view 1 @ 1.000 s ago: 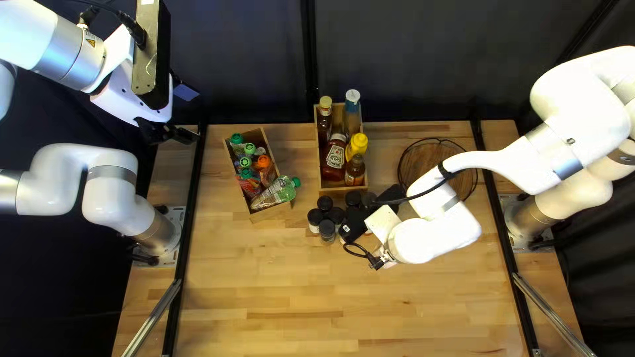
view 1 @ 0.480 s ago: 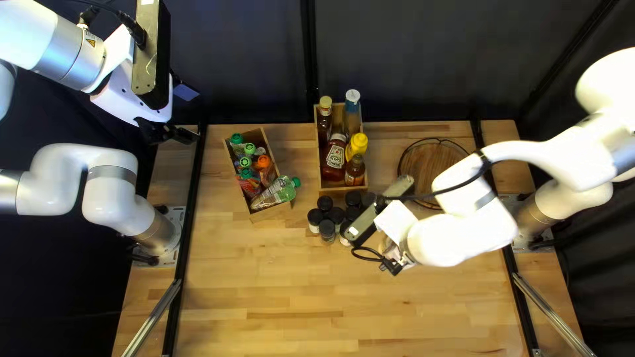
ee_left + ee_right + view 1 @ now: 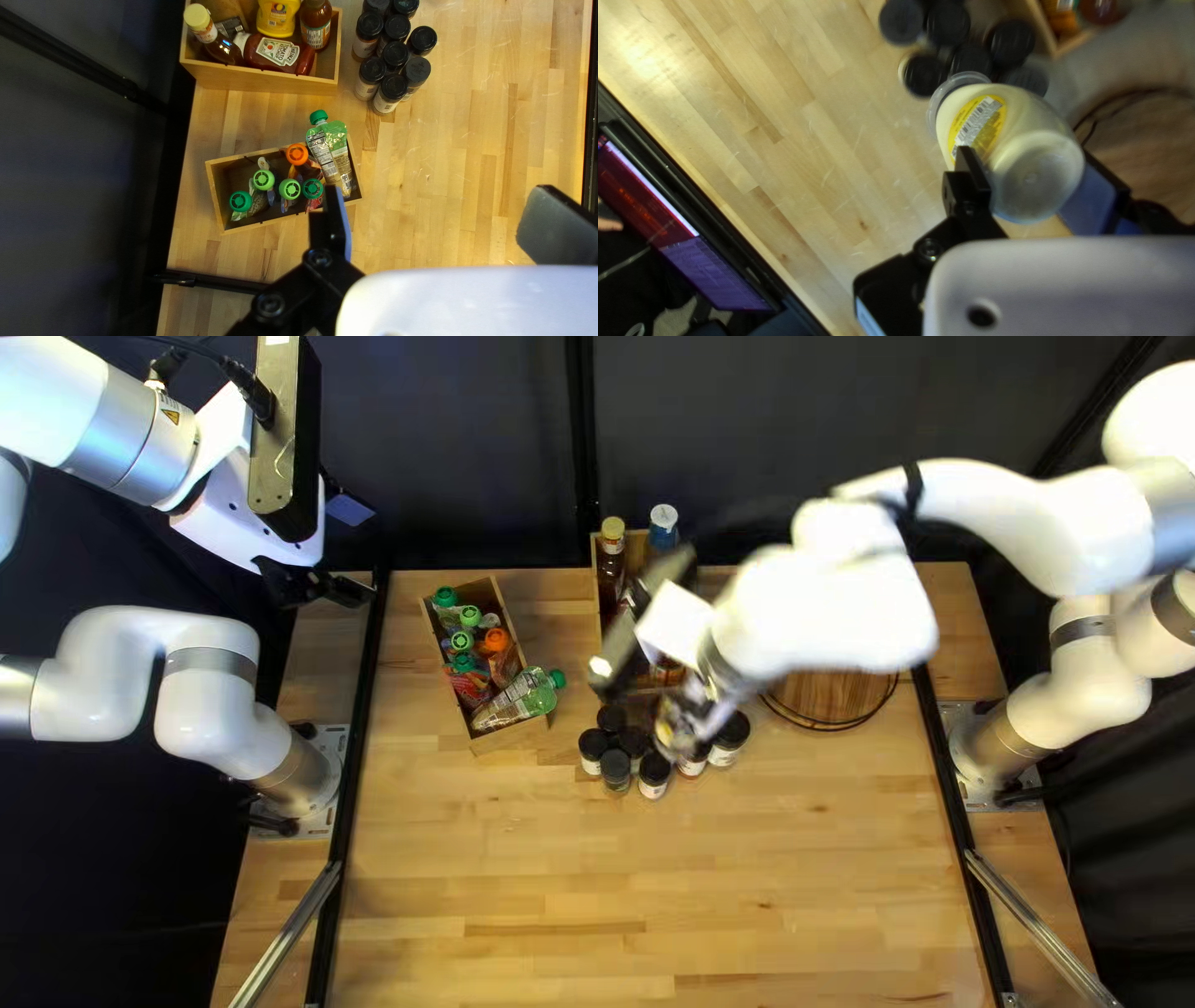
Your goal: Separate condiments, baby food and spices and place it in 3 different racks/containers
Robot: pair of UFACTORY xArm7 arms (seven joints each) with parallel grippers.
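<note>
Fingers spread, the left gripper [image 3: 349, 591] hangs over the far left corner of the table [image 3: 535, 909]. Baby food pouches [image 3: 533, 695] fill a wooden box [image 3: 512, 734] near that corner. Condiment bottles [image 3: 280, 53] crowd a second box [image 3: 268, 79] at the far edge, black-lidded spice jars [image 3: 616, 768] clustered just in front. Beside them, the right gripper [image 3: 682, 719] pinches a pale, yellow-labelled jar [image 3: 1011, 143]. A round wire basket [image 3: 837, 697] sits toward the far right corner.
</note>
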